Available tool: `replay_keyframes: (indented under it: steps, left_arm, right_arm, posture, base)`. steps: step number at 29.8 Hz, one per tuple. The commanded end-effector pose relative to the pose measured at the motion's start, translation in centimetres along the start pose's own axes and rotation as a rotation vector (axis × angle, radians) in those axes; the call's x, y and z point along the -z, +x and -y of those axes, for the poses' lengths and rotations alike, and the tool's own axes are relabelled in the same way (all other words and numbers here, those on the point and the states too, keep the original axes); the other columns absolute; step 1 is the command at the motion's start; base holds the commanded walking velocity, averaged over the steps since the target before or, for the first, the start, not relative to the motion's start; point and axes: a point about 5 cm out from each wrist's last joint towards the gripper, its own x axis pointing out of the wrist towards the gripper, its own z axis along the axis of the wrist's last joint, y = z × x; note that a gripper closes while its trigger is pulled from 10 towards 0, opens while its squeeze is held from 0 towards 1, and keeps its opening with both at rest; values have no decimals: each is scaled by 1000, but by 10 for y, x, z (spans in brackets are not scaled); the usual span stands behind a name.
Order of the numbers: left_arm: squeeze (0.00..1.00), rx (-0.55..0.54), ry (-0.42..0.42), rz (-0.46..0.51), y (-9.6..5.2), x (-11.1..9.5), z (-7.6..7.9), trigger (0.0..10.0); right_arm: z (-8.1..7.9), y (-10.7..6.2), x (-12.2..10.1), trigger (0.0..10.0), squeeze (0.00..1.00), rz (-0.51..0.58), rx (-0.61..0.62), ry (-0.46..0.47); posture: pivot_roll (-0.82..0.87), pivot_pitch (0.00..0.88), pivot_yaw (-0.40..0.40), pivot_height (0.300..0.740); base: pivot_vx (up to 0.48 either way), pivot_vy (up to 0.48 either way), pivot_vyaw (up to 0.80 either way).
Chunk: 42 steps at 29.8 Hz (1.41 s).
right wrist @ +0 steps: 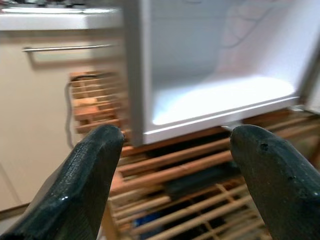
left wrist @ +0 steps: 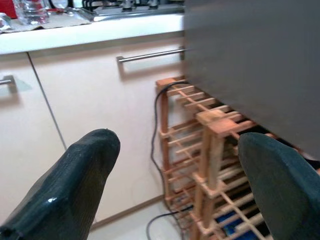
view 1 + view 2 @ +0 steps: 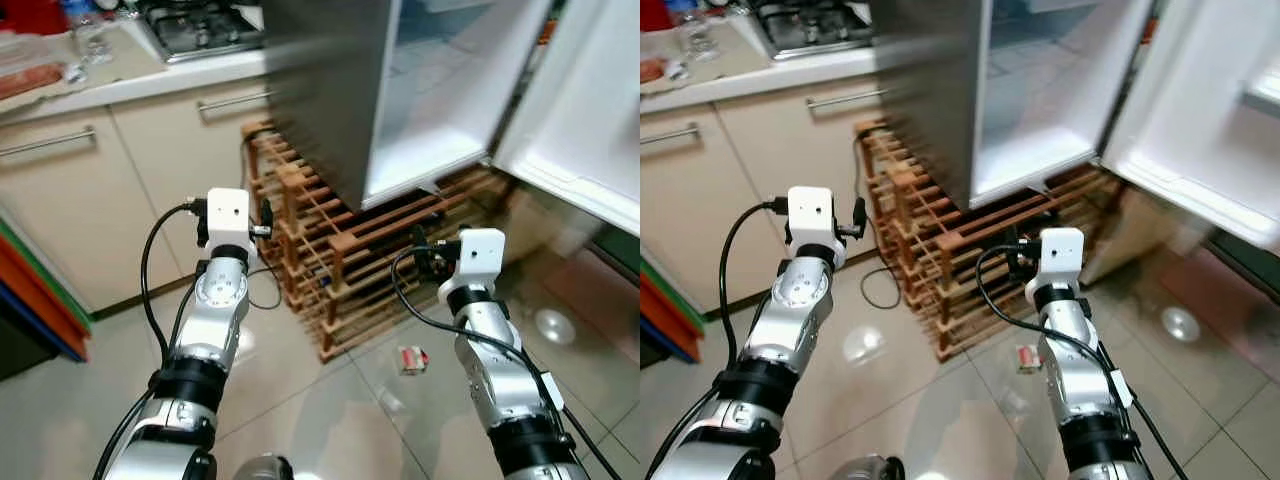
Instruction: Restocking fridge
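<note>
The fridge [image 3: 330,90] stands ahead with a grey side wall and a bare white interior [image 3: 440,90]; its door [image 3: 590,110] hangs open to the right. Both arms are raised in front of it. My left gripper [image 2: 175,145] is open with nothing between its fingers [image 2: 85,170], and it faces the fridge's grey side and the cabinet. My right gripper [image 1: 175,137] is open and empty too, its fingers [image 1: 90,165] framing the fridge's bottom shelf [image 1: 220,100]. No item to stock is in either gripper.
A wooden rack [image 3: 330,270] sits under and in front of the fridge, a black cable [image 2: 157,150] beside it. A small red-and-white packet [image 3: 412,359] lies on the tiled floor. At left are beige cabinets [image 3: 90,190], a counter with a stove [image 3: 200,30] and a plastic bottle.
</note>
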Motion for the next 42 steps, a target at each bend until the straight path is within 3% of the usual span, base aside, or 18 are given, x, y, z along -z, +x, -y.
replay_keyframes:
  steps: [1, 7, 24, 35, 42]
  left_arm:
    - [0, 13, -18, 25, 2, -9, 9, 10000]
    - [0, 25, -22, 31, 2, -11, 14, 10000]
    - [0, 4, -10, 58, 3, -16, 8, 10000]
    - [0, -7, -14, 61, 2, -17, 5, 9490]
    - [0, 5, -4, 72, 4, -20, 6, 10000]
  right_arm:
    - [7, -2, 2, 10000, 114, -19, 13, 3]
    - [4, -1, 4, 10000, 133, -22, -9, -3]
    - [1, 0, 3, 10000, 161, -18, -26, -7]
    - [2, -1, 5, 10000, 184, -26, -24, -5]
    - [2, 1, 1, 10000, 192, 1, -19, -20]
  posture:
    - [91, 3, 5, 740]
    - [93, 0, 5, 740]
    - [103, 0, 2, 740]
    - [106, 1, 4, 740]
    - [106, 3, 7, 740]
  base:
    - [420, 0, 538]
    - [422, 0, 533]
    - [432, 0, 511]
    - [361, 312, 510]
    - [389, 249, 508]
